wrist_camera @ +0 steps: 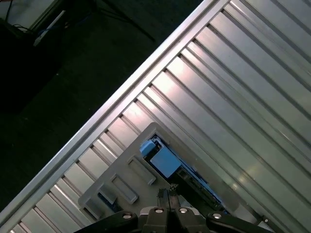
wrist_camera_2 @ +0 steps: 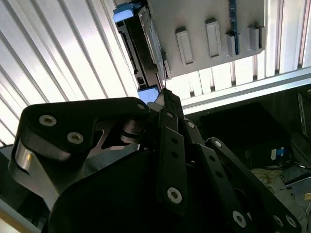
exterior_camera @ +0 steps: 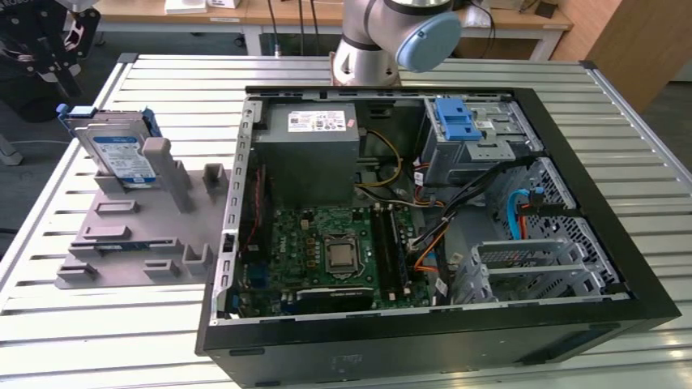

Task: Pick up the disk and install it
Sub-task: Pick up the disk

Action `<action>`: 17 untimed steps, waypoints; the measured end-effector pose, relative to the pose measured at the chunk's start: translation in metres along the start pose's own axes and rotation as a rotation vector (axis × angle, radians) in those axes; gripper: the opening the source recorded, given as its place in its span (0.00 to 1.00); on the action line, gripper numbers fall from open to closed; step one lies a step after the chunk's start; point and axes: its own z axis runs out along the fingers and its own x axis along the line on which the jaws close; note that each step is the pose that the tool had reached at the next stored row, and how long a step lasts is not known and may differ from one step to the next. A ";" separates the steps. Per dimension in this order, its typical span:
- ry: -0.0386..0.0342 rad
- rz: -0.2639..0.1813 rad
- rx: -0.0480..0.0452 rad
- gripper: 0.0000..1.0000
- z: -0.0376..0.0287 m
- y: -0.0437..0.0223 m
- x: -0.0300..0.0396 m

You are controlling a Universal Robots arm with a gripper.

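Ribbed aluminium table (exterior_camera: 97,340) carries an open computer case (exterior_camera: 433,328) and a grey fixture (exterior_camera: 119,243). The disk (exterior_camera: 117,150) stands upright in that fixture, neither picked up nor installed. The gripper (wrist_camera: 167,194) hangs just above it with fingers together, holding nothing.

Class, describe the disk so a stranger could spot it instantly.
Start at the open computer case on the slatted table. On the exterior view's left lies a grey tray; the disk stands upright at its far end. Only it has a blue-and-white label.
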 end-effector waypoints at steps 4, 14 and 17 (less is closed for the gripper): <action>0.0006 -0.015 0.0004 0.11 0.0000 0.0000 0.0000; 0.0021 -0.053 0.0015 0.11 0.0000 0.0000 0.0000; 0.0027 -0.068 0.0019 0.11 0.0000 0.0000 0.0000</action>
